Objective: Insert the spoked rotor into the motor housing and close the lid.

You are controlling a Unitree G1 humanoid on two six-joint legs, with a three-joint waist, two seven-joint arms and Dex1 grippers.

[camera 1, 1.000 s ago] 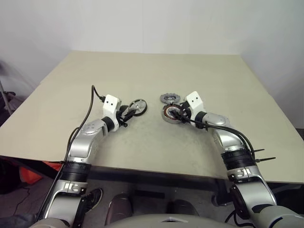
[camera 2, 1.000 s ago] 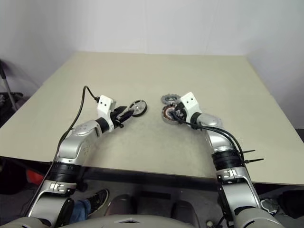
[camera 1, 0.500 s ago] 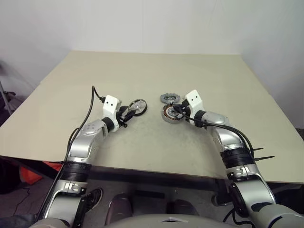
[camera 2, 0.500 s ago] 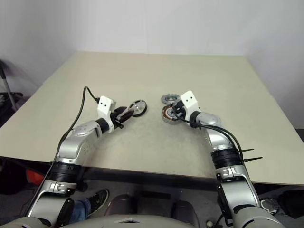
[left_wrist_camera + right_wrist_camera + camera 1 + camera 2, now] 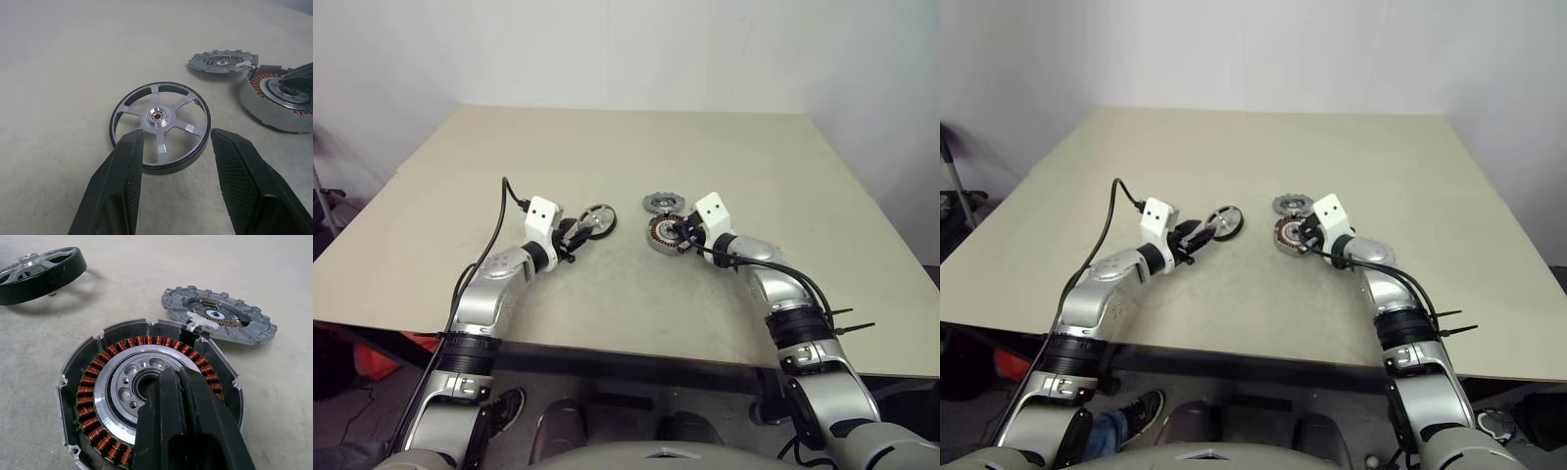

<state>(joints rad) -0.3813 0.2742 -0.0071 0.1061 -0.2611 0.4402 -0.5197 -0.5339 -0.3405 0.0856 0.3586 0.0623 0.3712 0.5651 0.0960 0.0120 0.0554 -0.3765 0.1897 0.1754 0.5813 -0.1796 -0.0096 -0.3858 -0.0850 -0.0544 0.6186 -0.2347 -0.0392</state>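
Left eye view: the bench [image 5: 460, 186] is a broad beige top, bare along its far edge and out to both far corners, with wide free surface around the three parts lying grouped near its middle. No writing or label can be read on any part.

The motor housing [image 5: 146, 391] lies flat, its copper coils ringing a pale hub. The right gripper [image 5: 183, 396] has its two black fingers clenched together with nothing between them, tips over the hub opening; whether they touch the metal I cannot tell.

The lid [image 5: 217, 318] lies just beyond the housing towards the far edge, seemingly touching its rim.

The spoked rotor [image 5: 160, 126] lies well apart from the housing, on its left. The left gripper [image 5: 176, 142] stands released, one finger at either side of the rotor's near rim; contact is unclear.
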